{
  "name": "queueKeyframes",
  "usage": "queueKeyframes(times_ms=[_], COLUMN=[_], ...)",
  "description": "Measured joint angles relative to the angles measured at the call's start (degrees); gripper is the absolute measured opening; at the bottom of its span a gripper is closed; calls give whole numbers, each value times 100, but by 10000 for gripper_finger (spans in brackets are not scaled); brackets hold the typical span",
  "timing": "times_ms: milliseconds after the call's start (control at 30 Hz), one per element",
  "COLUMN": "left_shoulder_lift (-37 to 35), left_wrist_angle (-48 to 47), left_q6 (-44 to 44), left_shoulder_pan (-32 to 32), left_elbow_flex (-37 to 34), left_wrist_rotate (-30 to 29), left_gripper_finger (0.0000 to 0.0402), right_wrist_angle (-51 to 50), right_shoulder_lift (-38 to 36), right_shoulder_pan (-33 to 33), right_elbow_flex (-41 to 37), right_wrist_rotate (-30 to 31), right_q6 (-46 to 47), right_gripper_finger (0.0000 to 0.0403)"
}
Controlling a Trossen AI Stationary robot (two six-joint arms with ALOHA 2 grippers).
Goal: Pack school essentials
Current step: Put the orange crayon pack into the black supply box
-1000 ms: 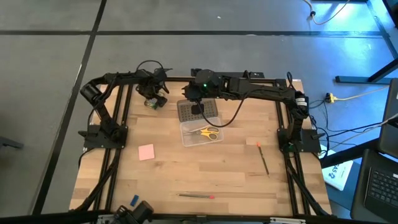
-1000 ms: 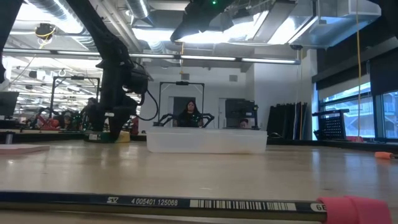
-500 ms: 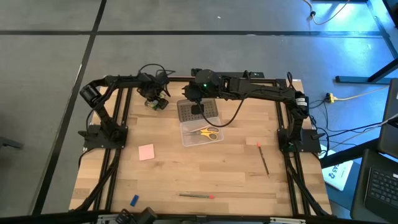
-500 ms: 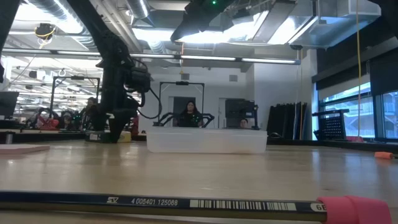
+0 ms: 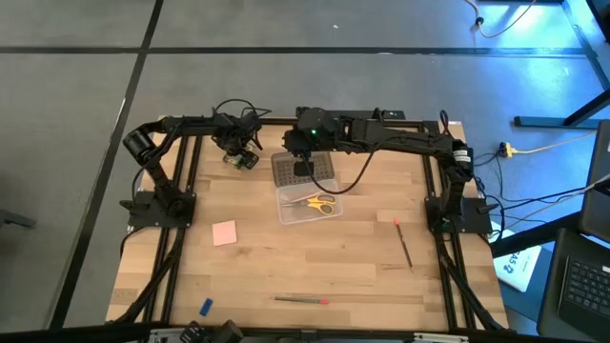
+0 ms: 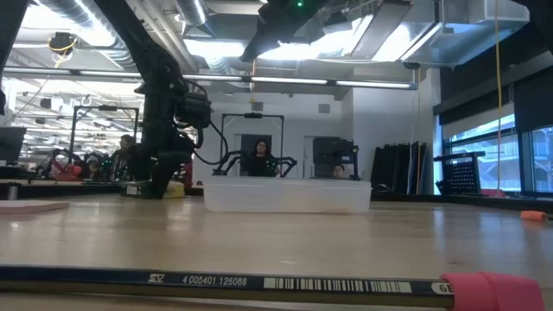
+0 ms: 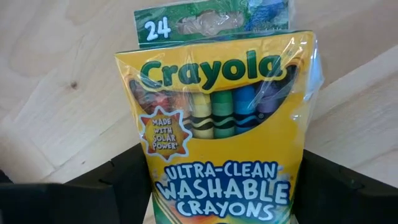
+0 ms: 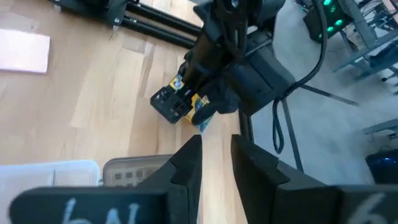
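The light wooden table (image 5: 315, 257) sits in an open workshop, and a person is seated far behind it in the low view. At the far left corner the left gripper (image 5: 240, 155) is clamped on the Crayola crayon box (image 7: 224, 130); in its wrist view the box stands between the two dark fingers (image 7: 121, 186), one on each side, squeezed flat against it. The right gripper (image 8: 214, 165) hangs over the grey studded lid (image 5: 303, 169), fingers slightly parted and holding nothing. The yellow-handled scissors (image 5: 315, 202) lie in the clear case (image 5: 286, 211). The pink notepad (image 5: 224, 232), two pencils (image 5: 404, 243) and blue eraser (image 5: 205, 307) lie scattered on the wood.
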Motion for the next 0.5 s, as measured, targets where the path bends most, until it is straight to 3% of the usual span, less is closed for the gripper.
queueKeyframes(times_ms=[267,500], left_shoulder_lift=[-358,-1105], left_wrist_angle=[-206,-676], left_q6=[251,304], left_shoulder_pan=[-24,-306], left_elbow_flex=[185,203], left_wrist_rotate=[467,434], left_gripper_finger=[291,289], right_wrist_angle=[-1049,-1937], right_shoulder_lift=[-417,-869], right_shoulder_pan=[26,162], right_elbow_flex=[413,426], right_wrist_rotate=[-4,-1], right_q6=[120,128], right_gripper_finger=[88,88])
